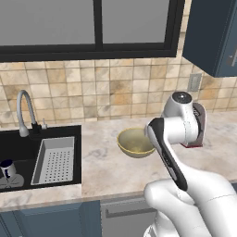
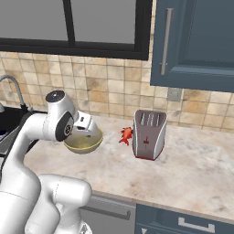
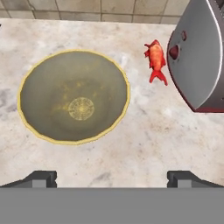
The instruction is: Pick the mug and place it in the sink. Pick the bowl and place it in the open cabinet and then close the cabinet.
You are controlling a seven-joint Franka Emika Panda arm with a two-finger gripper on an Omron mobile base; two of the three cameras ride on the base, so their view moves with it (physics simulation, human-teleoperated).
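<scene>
The claw [image 3: 112,178] hangs wide and empty above the bench [image 3: 148,140], its tips cut off below. The bowl [image 3: 73,96] sits on the bench, partly hidden by the arm in both base views. The toaster [image 2: 149,133] bears no readable marking. The mug [image 1: 9,172] lies in the sink [image 1: 23,143], half cut off.

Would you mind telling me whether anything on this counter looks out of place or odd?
One thing: a small red fish-like figure lies on the counter between the bowl and the toaster. The bowl sits upright and empty; nothing is spilled.
</scene>
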